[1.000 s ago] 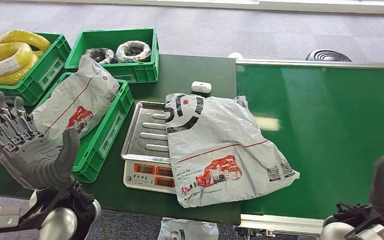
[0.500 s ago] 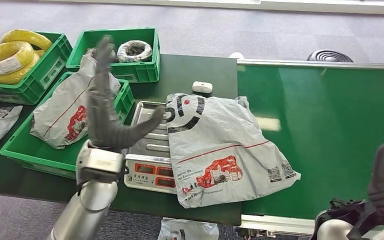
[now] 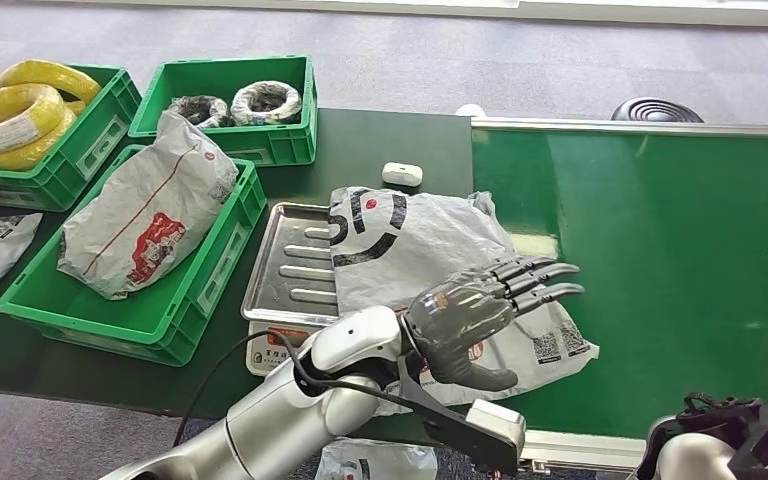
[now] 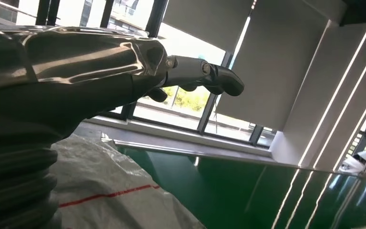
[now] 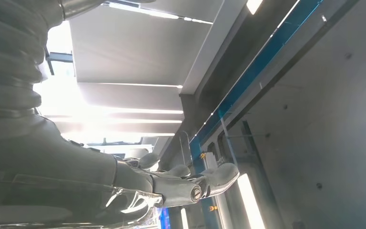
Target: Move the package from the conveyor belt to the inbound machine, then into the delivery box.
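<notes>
While spread flat, fingers of left hand hover low over grey package at frame centre, draped across scale tray and conveyor belt. Right hand raised, fingers loosely apart, holding nothing.

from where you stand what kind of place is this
Most likely a parcel sorting or logistics station, perhaps a training mock-up. A green conveyor belt runs beside a weighing scale with a grey courier package lying across it, and green crates hold another parcel and cable coils.
</notes>
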{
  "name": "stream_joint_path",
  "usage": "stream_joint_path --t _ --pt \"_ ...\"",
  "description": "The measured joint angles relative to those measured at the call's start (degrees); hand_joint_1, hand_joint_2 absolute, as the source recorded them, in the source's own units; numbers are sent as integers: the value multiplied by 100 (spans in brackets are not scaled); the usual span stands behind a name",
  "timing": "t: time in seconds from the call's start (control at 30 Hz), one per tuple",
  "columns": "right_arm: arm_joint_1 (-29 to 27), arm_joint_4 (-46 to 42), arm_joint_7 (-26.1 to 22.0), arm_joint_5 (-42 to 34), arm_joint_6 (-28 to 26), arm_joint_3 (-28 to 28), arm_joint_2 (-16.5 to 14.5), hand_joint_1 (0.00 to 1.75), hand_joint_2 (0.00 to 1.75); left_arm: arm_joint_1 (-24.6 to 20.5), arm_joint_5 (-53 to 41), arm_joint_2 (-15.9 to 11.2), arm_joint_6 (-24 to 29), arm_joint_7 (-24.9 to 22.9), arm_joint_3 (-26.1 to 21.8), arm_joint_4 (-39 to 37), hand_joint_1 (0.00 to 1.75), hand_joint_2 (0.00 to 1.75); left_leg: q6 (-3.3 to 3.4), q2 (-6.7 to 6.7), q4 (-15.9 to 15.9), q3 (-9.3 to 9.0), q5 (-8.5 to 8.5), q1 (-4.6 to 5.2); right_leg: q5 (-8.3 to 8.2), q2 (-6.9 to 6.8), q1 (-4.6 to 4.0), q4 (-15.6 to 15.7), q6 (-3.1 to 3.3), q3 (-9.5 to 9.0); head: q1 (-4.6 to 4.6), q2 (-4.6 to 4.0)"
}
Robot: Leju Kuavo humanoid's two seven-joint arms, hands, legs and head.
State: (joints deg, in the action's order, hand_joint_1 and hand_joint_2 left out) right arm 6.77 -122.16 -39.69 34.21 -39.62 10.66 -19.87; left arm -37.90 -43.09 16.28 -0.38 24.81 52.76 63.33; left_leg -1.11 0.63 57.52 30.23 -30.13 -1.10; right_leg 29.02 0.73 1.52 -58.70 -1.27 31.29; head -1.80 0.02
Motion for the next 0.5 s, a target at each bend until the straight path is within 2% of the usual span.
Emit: stream_joint_path --t 0.2,0.5 --pt "-13 14 -2 -2 -1 68 0 0 175 -102 -250 199 134 -143 321 -931 0 175 0 -1 0 -1 1 0 0 1 0 -1 0 -3 0 0" --pt "-14 63 -4 -2 -1 78 0 0 175 -127 -646 357 693 -522 640 -2260 0 175 0 0 0 0 1 0 0 1 0 -1 0 -2 -1 0"
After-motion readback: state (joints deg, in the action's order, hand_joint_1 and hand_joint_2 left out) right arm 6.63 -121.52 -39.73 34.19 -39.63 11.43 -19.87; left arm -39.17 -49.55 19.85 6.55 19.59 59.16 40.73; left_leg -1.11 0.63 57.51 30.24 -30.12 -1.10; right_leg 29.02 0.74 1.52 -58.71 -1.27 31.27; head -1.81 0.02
